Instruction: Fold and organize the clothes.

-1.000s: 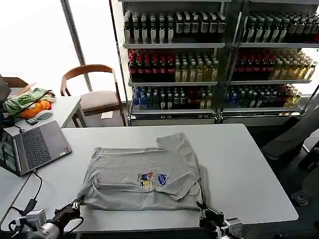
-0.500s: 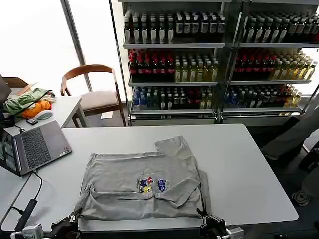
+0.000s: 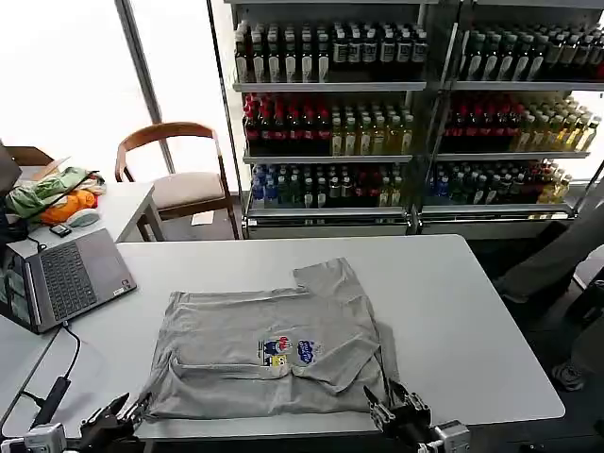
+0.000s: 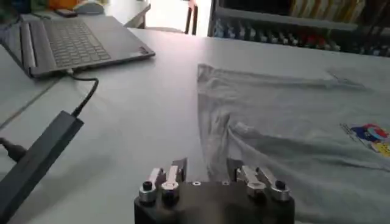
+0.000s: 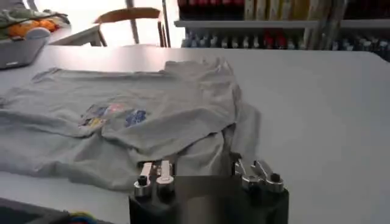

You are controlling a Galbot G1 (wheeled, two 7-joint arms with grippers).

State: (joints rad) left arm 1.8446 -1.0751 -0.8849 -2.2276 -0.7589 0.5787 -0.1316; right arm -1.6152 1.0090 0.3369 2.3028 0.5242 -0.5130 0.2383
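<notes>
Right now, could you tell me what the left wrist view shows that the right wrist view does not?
Left wrist view alone: the laptop's keyboard, its black cable and the dark power adapter, with the left gripper open at the shirt's edge. Right wrist view alone: the right gripper, open near the hem. Both show the grey shirt with its chest print on the white table.

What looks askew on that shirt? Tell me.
The grey shirt lies rumpled: one sleeve sticks out past the far edge, and the front folds are creased and uneven. Both grippers, left and right, sit at its near corners.
</notes>
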